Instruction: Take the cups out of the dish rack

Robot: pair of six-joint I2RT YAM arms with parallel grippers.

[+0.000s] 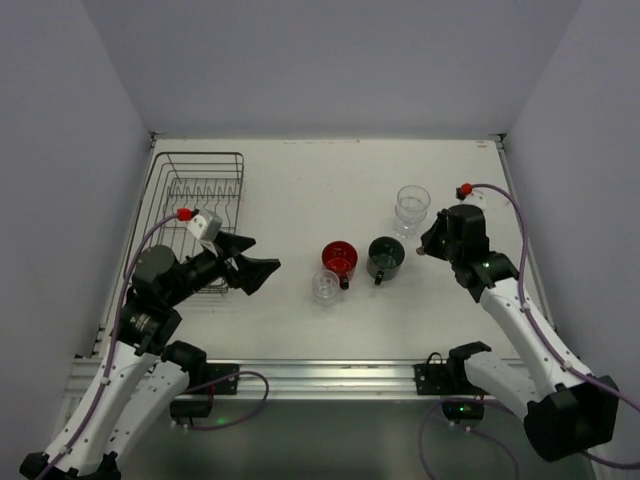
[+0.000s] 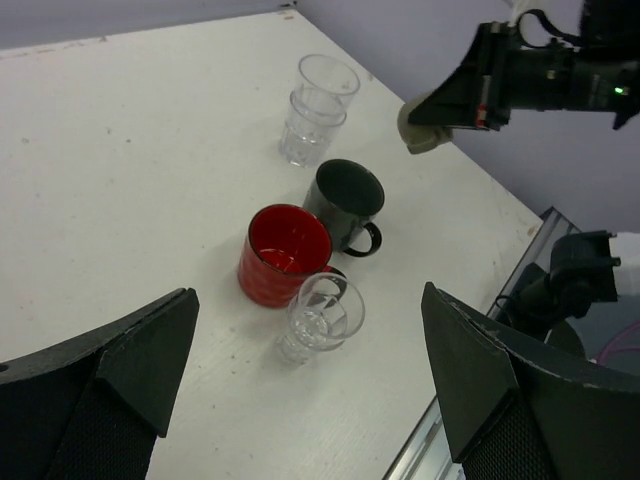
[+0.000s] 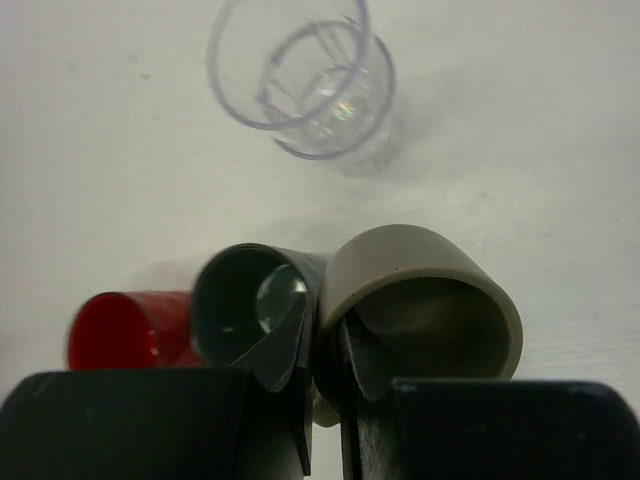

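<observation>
The dark wire dish rack [image 1: 202, 156] stands at the back left; I see no cup in it. On the table stand a red mug [image 1: 339, 260], a dark green-black mug [image 1: 385, 257], one clear tumbler [image 1: 326, 287] and two stacked clear tumblers [image 1: 412, 208]. My left gripper [image 1: 255, 262] is open and empty beside the rack, facing these cups [image 2: 308, 300]. My right gripper [image 1: 428, 245] is shut on the rim of a greyish-tan cup [image 3: 430, 270], held above the table right of the dark mug [image 3: 240, 295]. The tan cup also shows in the left wrist view [image 2: 425, 135].
Grey walls close in the table on the left, back and right. A metal rail [image 1: 330, 378] with cables runs along the near edge between the arm bases.
</observation>
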